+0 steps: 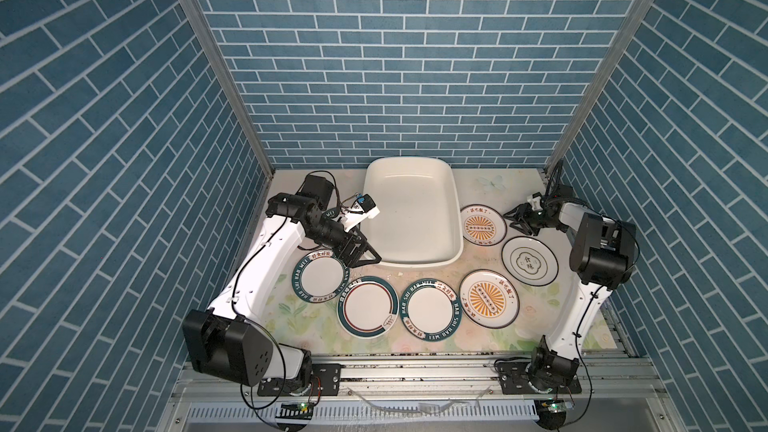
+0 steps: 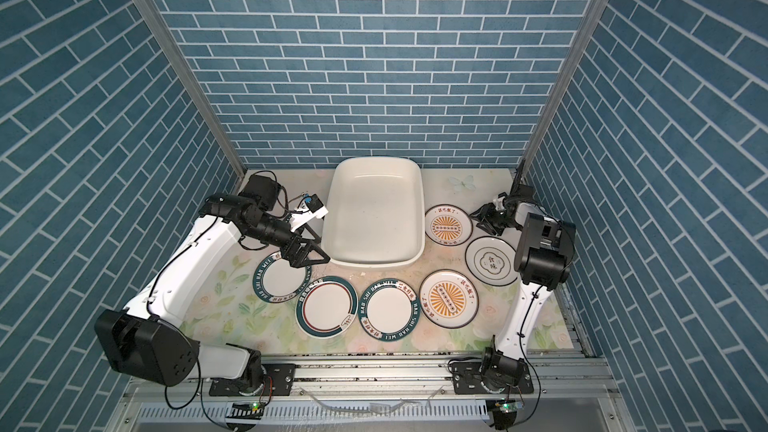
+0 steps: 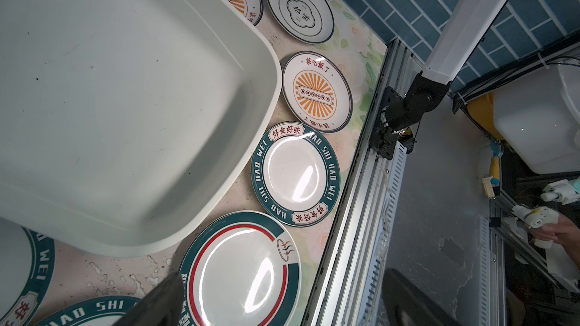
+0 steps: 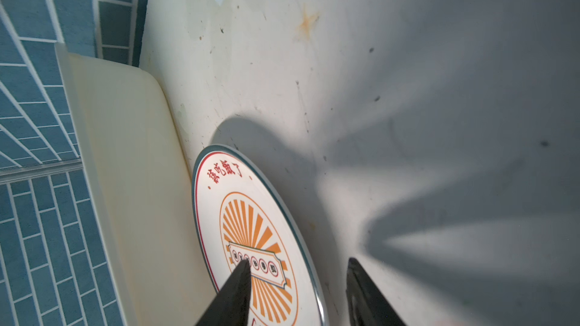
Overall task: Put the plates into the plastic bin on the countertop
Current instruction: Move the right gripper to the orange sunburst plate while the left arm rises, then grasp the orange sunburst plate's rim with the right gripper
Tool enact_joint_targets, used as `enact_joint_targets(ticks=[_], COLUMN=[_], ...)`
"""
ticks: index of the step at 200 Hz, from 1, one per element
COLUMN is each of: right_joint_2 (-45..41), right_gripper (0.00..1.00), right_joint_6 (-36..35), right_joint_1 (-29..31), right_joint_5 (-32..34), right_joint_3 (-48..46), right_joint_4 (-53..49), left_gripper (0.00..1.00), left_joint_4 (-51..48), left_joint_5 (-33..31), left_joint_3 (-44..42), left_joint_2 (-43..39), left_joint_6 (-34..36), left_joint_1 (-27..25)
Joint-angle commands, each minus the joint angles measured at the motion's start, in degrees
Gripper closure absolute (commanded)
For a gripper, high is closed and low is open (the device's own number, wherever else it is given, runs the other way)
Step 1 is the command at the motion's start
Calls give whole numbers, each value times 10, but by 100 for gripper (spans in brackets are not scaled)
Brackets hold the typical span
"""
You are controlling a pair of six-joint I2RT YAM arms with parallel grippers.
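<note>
A: What is the left gripper (image 1: 368, 252) doing?

B: It hangs with its jaws spread wide and empty, above the far edge of a lettered plate (image 1: 318, 281) and just beside the front left corner of the plastic bin (image 1: 415, 263). For this step it does not seem to be the nearer one.

A: And the bin?

B: It stands at the back of the countertop (image 1: 490, 184), with its long axis running front to back. Nothing lies in it. The ringed plate (image 1: 368, 311) and the others lie flat outside it.

A: Which plate is in hand, then?

B: Probably the far sunburst plate (image 1: 482, 224), just beside the right wall of the bin. The right gripper (image 4: 298, 261) is at the right edge of this plate. In the right wrist view one finger (image 4: 235, 296) is over the printed face and the second is outside the rim. So the jaws are apart and straddle the rim, and they do not pinch it yet.

A: So the bin lies to the left of that gripper, across the plate?

B: Yes. The plate is round, so no axis matters. The flared wall of the bin must be cleared. The emblem plate (image 1: 530, 261) lies near the gripper, toward the front.
</note>
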Motion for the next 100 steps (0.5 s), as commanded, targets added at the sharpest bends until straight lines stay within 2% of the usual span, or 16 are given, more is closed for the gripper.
enact_joint_targets(ticks=[1,100], right_joint_2=[17,32], right_gripper=[52,61], right_joint_6=[-34,-66], right_joint_1=[-1,18], right_joint_5=[-8,1], right_joint_3=[19,30], right_joint_4=[-31,-62], left_gripper=[0,0], left_joint_4=[-12,-19], left_joint_5=[13,27], left_joint_3=[10,2], left_joint_2=[0,-7], left_joint_6=[1,13], left_joint_1=[-5,-6])
